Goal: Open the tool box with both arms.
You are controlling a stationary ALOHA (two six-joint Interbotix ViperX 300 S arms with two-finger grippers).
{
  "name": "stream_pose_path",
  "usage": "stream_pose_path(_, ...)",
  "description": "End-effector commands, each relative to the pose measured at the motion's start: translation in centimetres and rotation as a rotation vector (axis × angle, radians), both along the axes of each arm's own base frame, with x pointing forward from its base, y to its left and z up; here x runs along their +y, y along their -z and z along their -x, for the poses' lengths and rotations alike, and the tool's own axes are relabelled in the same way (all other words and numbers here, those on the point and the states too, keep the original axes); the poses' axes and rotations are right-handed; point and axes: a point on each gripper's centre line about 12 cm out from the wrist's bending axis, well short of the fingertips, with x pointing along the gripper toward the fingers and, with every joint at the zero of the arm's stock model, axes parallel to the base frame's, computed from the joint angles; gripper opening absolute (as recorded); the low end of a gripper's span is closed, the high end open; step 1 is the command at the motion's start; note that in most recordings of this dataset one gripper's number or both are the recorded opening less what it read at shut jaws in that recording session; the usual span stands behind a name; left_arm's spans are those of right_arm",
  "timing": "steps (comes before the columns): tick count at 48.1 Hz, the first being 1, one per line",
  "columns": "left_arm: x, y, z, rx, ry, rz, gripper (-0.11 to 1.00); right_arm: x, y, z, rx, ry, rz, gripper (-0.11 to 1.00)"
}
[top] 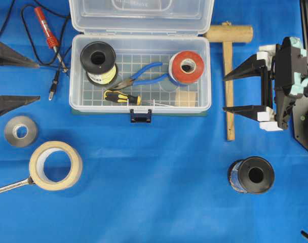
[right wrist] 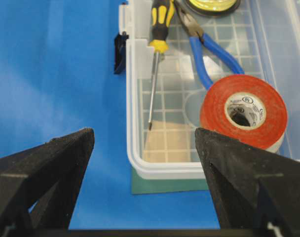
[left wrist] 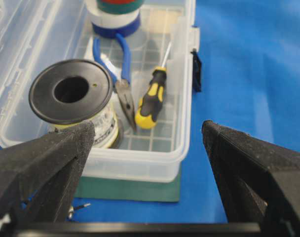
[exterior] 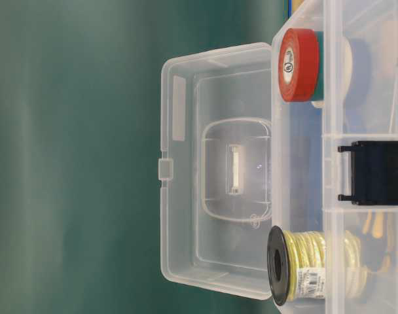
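The clear tool box [top: 78, 104] stands open on the blue cloth, its lid [top: 141, 15] tipped back behind it and its dark blue latch [top: 141, 116] hanging at the front. Inside lie a yellow wire spool [top: 98, 62], blue pliers [top: 144, 75], red tape [top: 187, 67] and a screwdriver [top: 121, 97]. My left gripper [top: 38, 82] is open, apart from the box's left end [left wrist: 140, 163], with nothing between its fingers. Off the box's right end [right wrist: 160, 170], my right gripper [top: 225, 93] is open too and holds nothing. The table-level view shows the raised lid [exterior: 215, 170].
A wooden mallet [top: 228, 61] lies between the box and my right gripper. A red soldering iron [top: 45, 28] with cable sits at the back left. Grey tape [top: 21, 130], masking tape [top: 55, 165] and a wrench [top: 7, 187] lie front left, a black spool [top: 251, 175] front right.
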Motion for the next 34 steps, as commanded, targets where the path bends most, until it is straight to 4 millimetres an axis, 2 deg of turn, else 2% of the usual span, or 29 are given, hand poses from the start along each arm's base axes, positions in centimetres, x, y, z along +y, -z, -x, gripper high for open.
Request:
stream_pose_path(1, 0.0, -0.23, -0.2, 0.002, 0.001, 0.0, 0.87, 0.05, -0.48, -0.16, -0.015, -0.003, 0.003, 0.83)
stream_pose_path(34, -0.09, 0.76, 0.28, 0.064, 0.004, 0.009, 0.87, 0.09, 0.18, 0.18, 0.029, -0.005, 0.001, 0.83)
